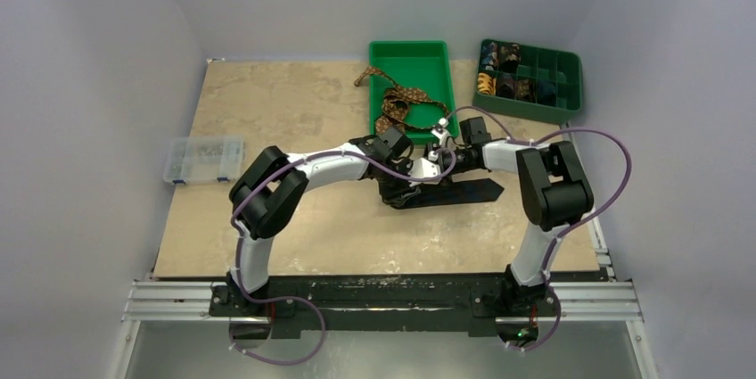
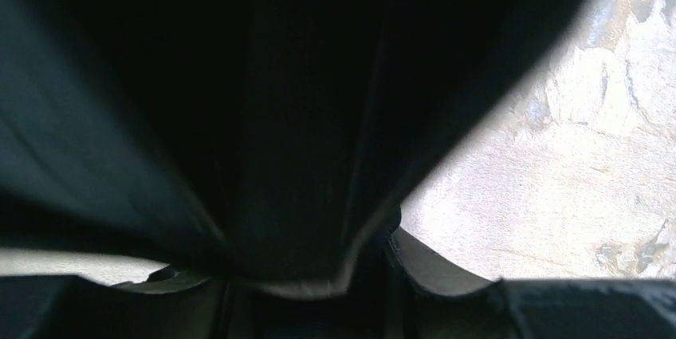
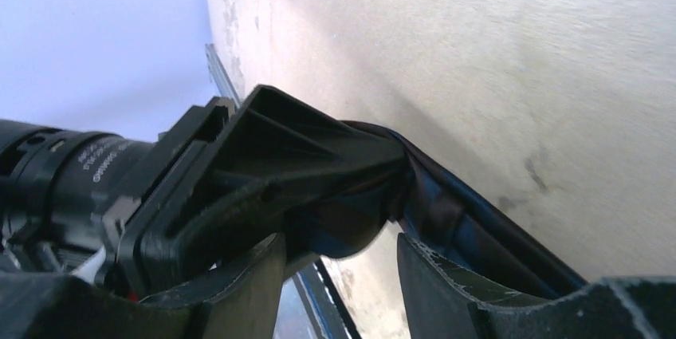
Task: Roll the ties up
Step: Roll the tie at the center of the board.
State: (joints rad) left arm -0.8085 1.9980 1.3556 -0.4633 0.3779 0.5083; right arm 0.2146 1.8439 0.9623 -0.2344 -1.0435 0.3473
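Lying across the middle of the table (image 1: pixel 294 111), the dark tie (image 1: pixel 465 192) runs rightward from a bunched end clamped in the left gripper (image 2: pixel 291 275). The right gripper (image 3: pixel 339 267) sits just beside that end, its jaws apart. Farther back, the brown tie (image 1: pixel 398 101) drapes over the green tray (image 1: pixel 412 47)'s left rim. A compartment box (image 1: pixel 571 85) stands far right and a clear plastic box (image 1: pixel 203 160) sits left.

Mottled beige table (image 1: pixel 267 102), paler patches. Near-black dark tie (image 1: pixel 471 191), navy sheen in folds, pattern too faint to read. Small tan specks on brown tie (image 1: pixel 398 104). Solid green tray (image 1: pixel 410 51); darker green bin (image 1: pixel 571 98), contents dark, tan, blue. Purple cables (image 1: pixel 629 168). White-and-black arms (image 1: pixel 321 163). Pale lilac-grey walls (image 1: pixel 107 58).
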